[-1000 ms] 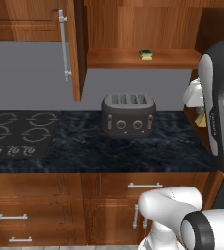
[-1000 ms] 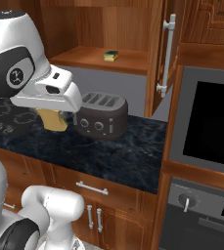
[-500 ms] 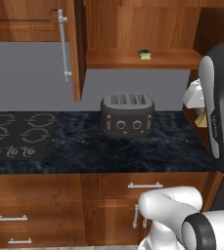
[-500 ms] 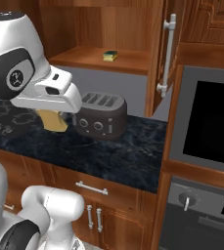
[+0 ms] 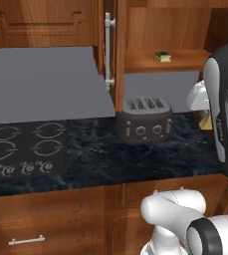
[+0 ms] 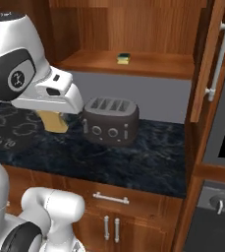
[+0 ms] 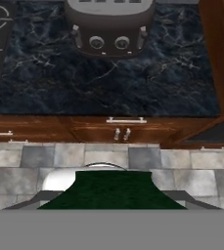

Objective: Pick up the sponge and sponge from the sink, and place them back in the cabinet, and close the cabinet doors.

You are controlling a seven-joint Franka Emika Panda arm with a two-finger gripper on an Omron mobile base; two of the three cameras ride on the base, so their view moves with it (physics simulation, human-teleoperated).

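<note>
Between gripper (image 7: 112,195) fingers (closed) sits a sponge (image 7: 112,190).

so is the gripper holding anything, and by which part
Yes, the second sponge: the hand view shows its dark green face between the fingertips, and the right base view its yellow body under the hand. The exact grip spot cannot be told.

sponge (image 6: 124,58): green over yellow | toaster (image 6: 109,120): dark grey | counter (image 6: 153,157): black marbled | cabinet (image 6: 148,29): brown wood

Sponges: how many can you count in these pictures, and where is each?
2. One sponge lies on the cabinet shelf; the other sponge is held in the end effector. None other visible.
</note>
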